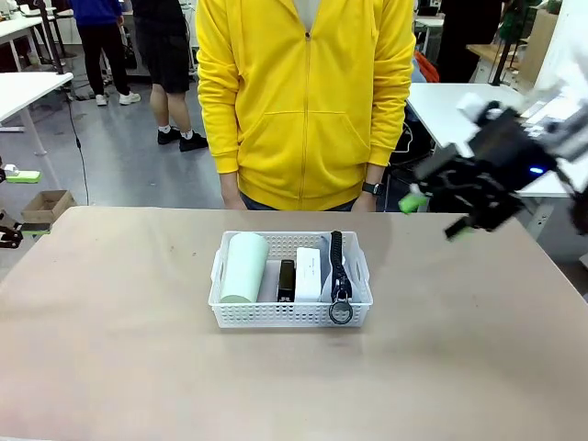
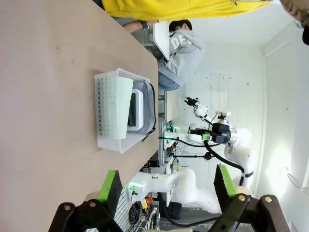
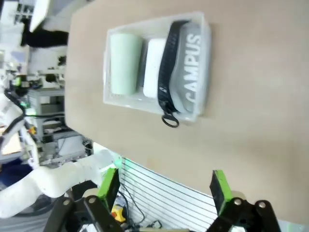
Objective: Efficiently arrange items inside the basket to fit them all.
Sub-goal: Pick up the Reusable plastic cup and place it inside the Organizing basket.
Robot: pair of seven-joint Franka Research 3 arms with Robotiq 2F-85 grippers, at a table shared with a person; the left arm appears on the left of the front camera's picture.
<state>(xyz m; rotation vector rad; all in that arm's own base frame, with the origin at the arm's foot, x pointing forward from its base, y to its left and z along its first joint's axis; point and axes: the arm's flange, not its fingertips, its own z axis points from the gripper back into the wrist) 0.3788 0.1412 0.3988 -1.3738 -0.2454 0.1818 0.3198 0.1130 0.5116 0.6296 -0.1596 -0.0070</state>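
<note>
Lying side by side on edge, items fill basket (image 1: 290,314); right gripper (image 1: 439,216) at 2 o'clock, jaws apart, empty; left gripper (image 2: 166,186) likewise.

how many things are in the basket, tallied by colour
pale green: 1, the cup
black: 1, the slim bar
white: 1, the small box
grey with black trim: 1, the CAMPUS pouch
total: 4, all inside the white basket
</note>
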